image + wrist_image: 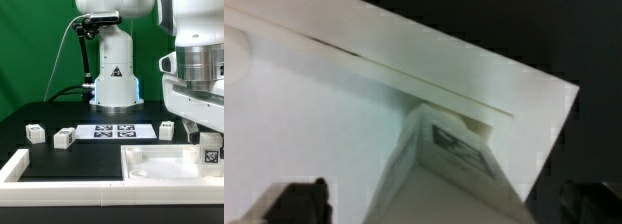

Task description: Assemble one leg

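Observation:
One leg [210, 152], a small white block with a black-and-white tag, stands at the near right corner of the large white tray-like piece [150, 165]. My gripper [208, 138] is right over it. In the wrist view the leg [446, 160] rises between my two dark fingers [295, 200], with its tag facing up the picture. A gap shows between one finger and the leg, so the jaws stand open around it. Three more legs lie on the black table: two at the exterior view's left [35, 131] [63, 139] and one at the right [165, 128].
The marker board [115, 130] lies flat in front of the robot base [112, 70]. A white raised border [20, 165] runs along the table's front left. The tray's rim [438, 85] crosses the wrist view.

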You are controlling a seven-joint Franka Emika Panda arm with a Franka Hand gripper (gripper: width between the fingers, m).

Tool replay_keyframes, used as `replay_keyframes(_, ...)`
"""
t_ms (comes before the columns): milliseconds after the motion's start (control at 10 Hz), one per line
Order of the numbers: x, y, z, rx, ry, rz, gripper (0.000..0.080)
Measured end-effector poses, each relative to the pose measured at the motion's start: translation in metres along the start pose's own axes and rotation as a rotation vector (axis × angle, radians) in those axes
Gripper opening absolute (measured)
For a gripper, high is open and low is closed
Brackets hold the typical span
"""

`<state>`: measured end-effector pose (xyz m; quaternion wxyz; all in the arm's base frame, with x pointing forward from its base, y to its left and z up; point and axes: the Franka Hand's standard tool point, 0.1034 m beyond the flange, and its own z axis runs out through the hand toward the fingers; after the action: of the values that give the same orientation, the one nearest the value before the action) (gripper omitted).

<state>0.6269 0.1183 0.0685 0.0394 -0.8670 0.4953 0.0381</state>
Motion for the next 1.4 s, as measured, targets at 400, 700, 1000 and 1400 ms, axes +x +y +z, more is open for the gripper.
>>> replay_keyframes(400,-0.002,-0.002,-0.002,-0.031,0.012,-0.379,0.0649)
replay_keyframes(700,0.002,0.000,-0.002,-0.035,0.012,-0.620,0.0649)
replay_keyframes(1000,0.004,0.000,-0.002,-0.037,0.015,-0.626,0.0300)
replay_keyframes(1400,0.010,0.003,-0.003,-0.042,0.021,-0.608,0.0300)
